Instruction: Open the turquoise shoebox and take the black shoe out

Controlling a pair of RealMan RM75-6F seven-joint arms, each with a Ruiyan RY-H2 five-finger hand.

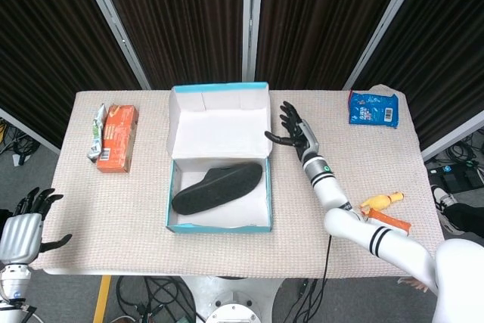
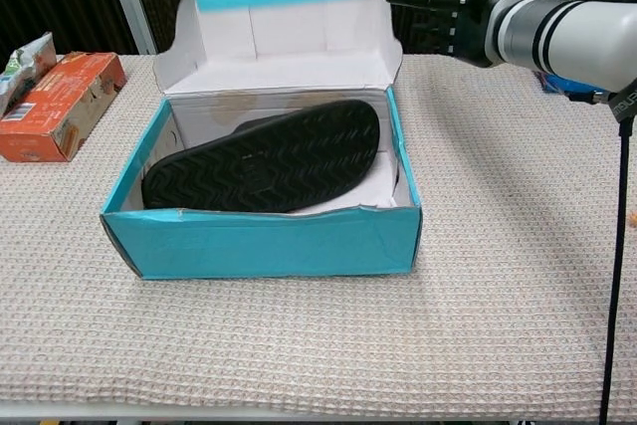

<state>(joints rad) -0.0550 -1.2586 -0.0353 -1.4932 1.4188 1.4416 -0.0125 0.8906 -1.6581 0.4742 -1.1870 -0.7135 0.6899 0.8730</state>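
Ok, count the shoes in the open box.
1: a black shoe lying sole-up inside the turquoise shoebox. A second could be hidden underneath; nothing shows one.

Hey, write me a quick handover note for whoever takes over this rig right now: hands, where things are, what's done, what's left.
Right robot hand: open, fingers spread, beside the raised lid's right edge, holding nothing.
Left robot hand: open, off the table's near left corner, idle.
Turquoise shoebox: mid-table, lid flipped back toward the far side.
Black shoe: inside the box, sole up, lying diagonally.
Done: box opened.
Left: reach in, grip the shoe, lift it out.
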